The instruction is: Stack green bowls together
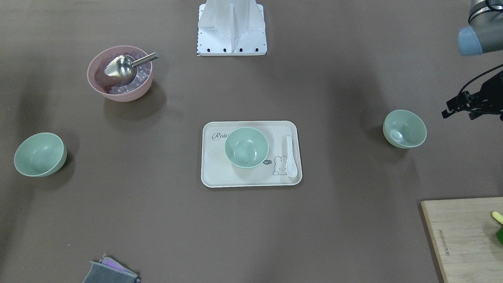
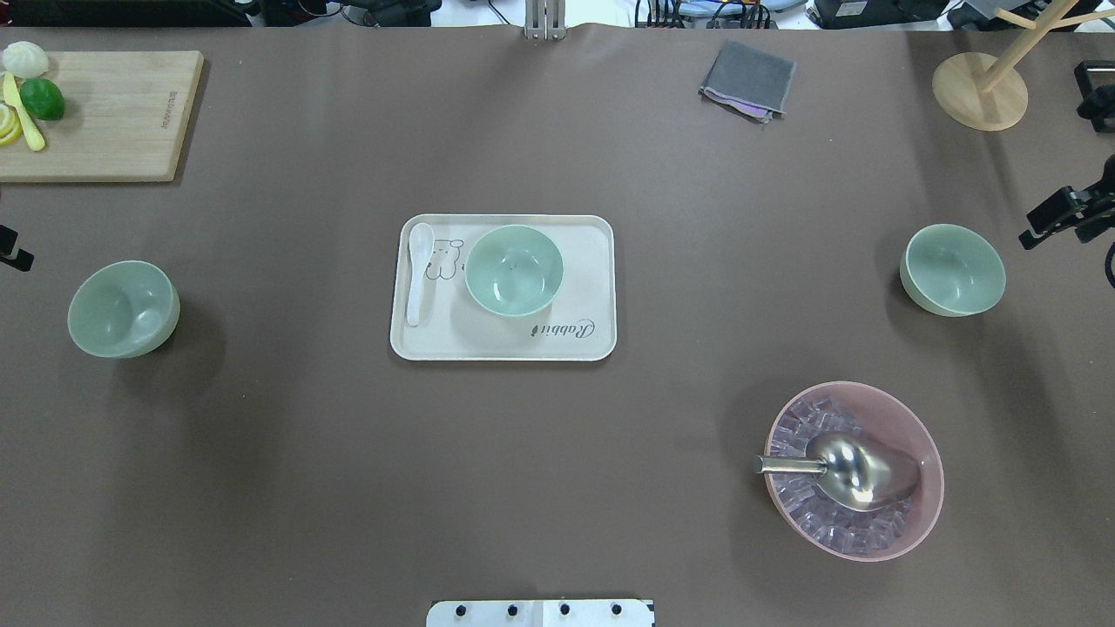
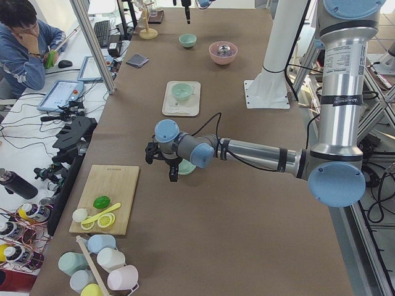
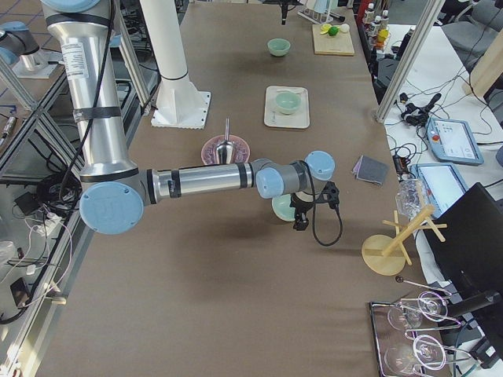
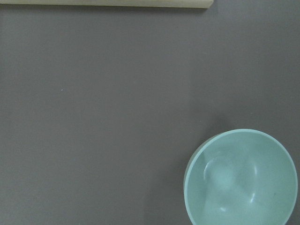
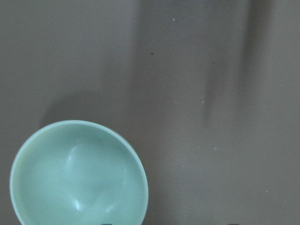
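Observation:
Three pale green bowls stand upright and apart. One bowl (image 2: 514,270) sits on the cream tray (image 2: 584,341) at the table's middle. One bowl (image 2: 124,308) is at the left, and it shows low right in the left wrist view (image 5: 241,178). One bowl (image 2: 952,269) is at the right, and it shows low left in the right wrist view (image 6: 77,176). My left gripper (image 2: 13,252) hangs beyond the left bowl at the view's edge; it is open and empty. My right gripper (image 2: 1058,218) hangs beyond the right bowl; two tips at the wrist view's bottom edge stand wide apart, empty.
A pink bowl (image 2: 915,522) with ice cubes and a metal scoop (image 2: 849,470) stands near right. A white spoon (image 2: 418,270) lies on the tray. A cutting board (image 2: 113,113) with lime is far left, a grey cloth (image 2: 747,80) and a wooden stand (image 2: 980,91) far right.

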Available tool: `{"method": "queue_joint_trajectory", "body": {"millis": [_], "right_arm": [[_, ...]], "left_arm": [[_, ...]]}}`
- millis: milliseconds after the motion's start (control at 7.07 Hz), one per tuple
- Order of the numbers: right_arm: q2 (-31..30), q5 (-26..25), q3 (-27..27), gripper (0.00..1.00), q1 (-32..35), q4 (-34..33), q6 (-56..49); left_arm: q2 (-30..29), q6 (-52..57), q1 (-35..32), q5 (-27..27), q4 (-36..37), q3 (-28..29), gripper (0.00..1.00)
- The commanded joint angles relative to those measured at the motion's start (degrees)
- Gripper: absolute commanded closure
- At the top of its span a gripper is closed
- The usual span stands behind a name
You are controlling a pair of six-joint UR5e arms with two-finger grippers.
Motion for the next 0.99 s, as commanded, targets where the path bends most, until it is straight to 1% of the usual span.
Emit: {"method": "queue_joint_trajectory", "body": {"millis": [0,141,283,424,566,707,848], "right_arm": [[2.6,-1.6,-3.7,0.15,-3.6,3.7,4.0],[2.6,-1.7,-6.3,0.16,-4.2,6.5,4.6],[1.9,-1.6,-7.9,0.27,-4.2,9.2,4.8],[1.9,-1.4,-8.0,0.53,-4.3,9.3,5.7],[1.9,-1.3,-8.2,0.74,-4.5,9.3,6.8],[1.9,-1.0,-8.1,1.00,-4.5,9.3,7.2],[1.9,-0.9,-8.0,1.00,-4.6,9.4,7.2]], "left_arm": [[-0.5,-0.1,0.1,0.1,-0.1,0.5,0.02],[-1.0,-0.2,0.1,0.1,0.0,0.7,0.02],[-1.2,-0.3,0.1,0.1,0.0,0.7,0.02],[-1.2,-1.2,0.1,0.1,0.0,0.5,0.02],[-1.3,-1.3,0.1,0.1,0.0,0.5,0.02],[-1.4,-1.3,0.1,0.1,0.0,0.5,0.02],[-3.6,-1.1,0.1,0.1,0.1,2.6,0.02]]}}
